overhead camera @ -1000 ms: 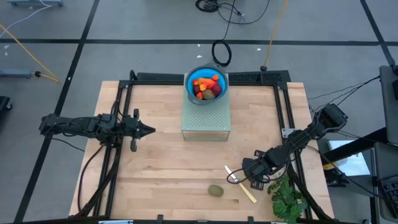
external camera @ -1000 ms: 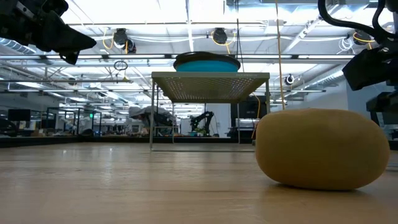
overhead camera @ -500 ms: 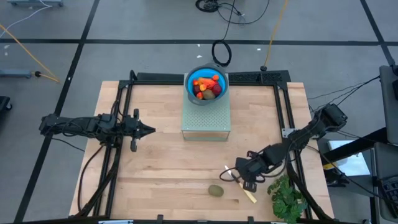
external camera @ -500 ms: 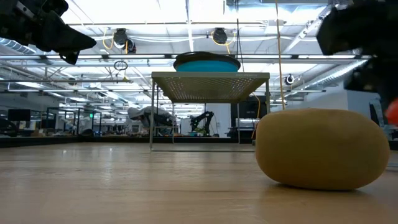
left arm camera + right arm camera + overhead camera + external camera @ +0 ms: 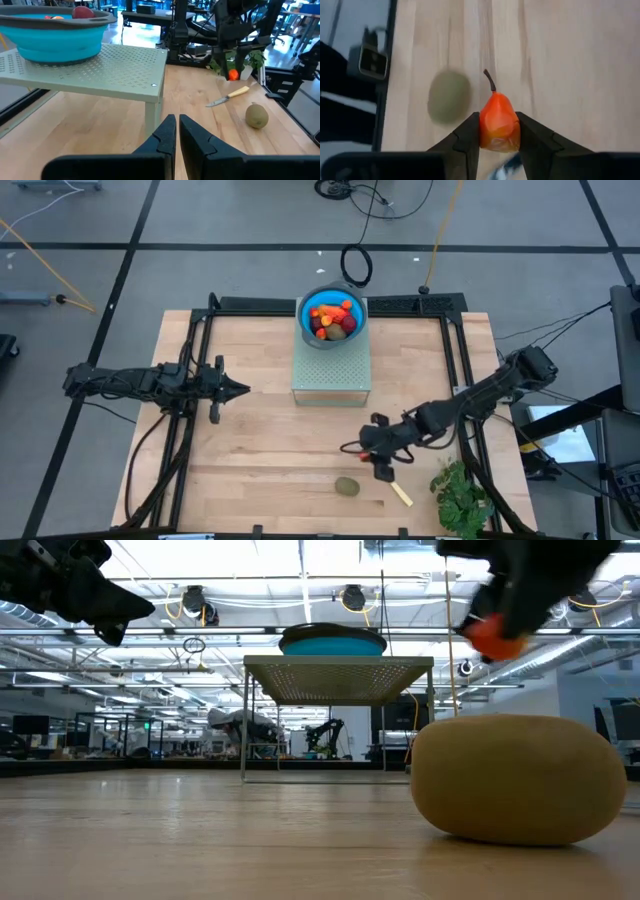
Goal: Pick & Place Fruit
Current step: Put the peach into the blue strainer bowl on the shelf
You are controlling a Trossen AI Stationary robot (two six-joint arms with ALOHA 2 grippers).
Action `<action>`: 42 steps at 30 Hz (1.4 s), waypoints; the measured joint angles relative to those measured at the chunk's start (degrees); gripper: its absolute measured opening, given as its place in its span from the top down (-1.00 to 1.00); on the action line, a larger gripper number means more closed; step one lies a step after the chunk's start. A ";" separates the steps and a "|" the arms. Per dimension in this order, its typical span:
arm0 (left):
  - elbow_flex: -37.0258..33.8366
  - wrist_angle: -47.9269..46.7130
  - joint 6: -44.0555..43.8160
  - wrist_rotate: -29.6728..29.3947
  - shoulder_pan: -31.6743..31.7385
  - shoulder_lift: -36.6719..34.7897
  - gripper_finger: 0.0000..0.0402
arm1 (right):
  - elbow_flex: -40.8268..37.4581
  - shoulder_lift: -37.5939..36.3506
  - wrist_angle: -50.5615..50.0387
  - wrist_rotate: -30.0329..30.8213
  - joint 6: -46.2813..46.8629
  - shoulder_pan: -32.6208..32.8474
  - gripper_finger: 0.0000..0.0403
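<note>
High view: straight down from above onto the whole light wooden tabletop [image 5: 250,460], grey floor around it, far enough to take in both arms. Low view: at tabletop level, looking flat across the boards into the room, very close to the brown-green oval kiwi-like toy fruit [image 5: 518,778]; shared with the high view, that kiwi [image 5: 347,486] and the blue round bowl [image 5: 332,640] on the pale green perforated metal stand [image 5: 338,668]. Left wrist view: low over the boards, facing bowl, stand and kiwi [image 5: 257,115] from farther off. Right wrist view: looking down close onto the boards, kiwi [image 5: 449,95] blurred beneath.
</note>
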 joint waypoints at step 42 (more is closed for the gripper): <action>0.00 0.00 -0.17 0.09 0.00 0.02 0.89 | 0.01 -0.06 44.86 5.97 -73.16 -15.88 0.45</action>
